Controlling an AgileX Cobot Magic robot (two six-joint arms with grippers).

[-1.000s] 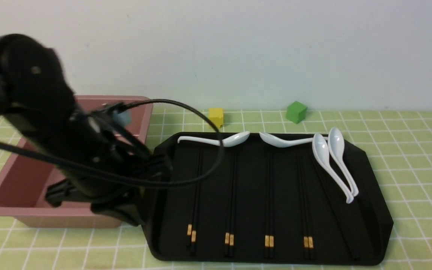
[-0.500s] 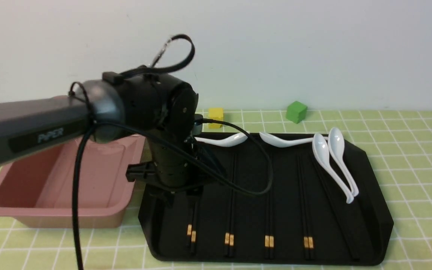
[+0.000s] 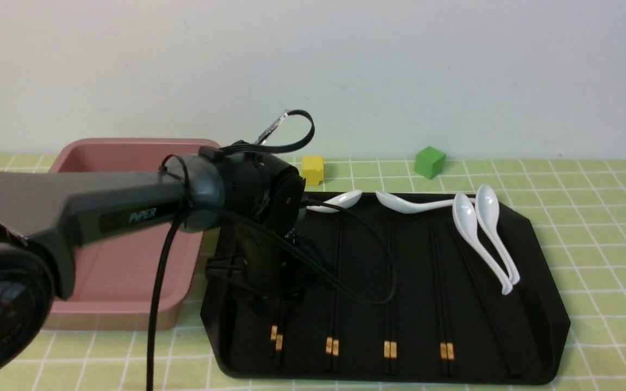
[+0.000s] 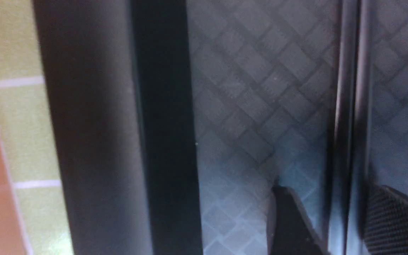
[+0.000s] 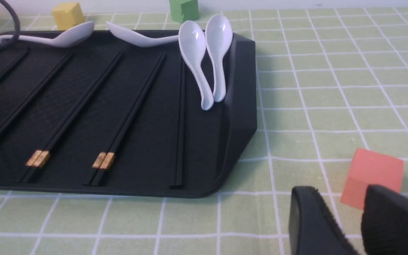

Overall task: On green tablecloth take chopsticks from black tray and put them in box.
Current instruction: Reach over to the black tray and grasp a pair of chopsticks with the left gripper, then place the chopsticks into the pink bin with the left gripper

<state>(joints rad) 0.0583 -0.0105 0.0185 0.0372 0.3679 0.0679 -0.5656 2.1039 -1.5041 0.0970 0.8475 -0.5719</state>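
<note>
straddling the leftmost pair of chopsticks (image 4: 349, 141), my left gripper (image 4: 331, 226) is down in the black tray (image 3: 362, 326) with its jaws wide apart, one finger on each side. more chopstick pairs lie across the tray, white spoons (image 3: 487, 217) beside them. the pink box (image 3: 128, 271) sits just left of the tray on the green tablecloth (image 3: 606, 260). my right gripper (image 5: 345, 226) hangs over the cloth, jaws parted, near a red block (image 5: 374, 177).

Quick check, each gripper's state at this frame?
Left gripper: open, fingers on either side of a pair of chopsticks, not closed on them.
Right gripper: open, holding nothing.
</note>
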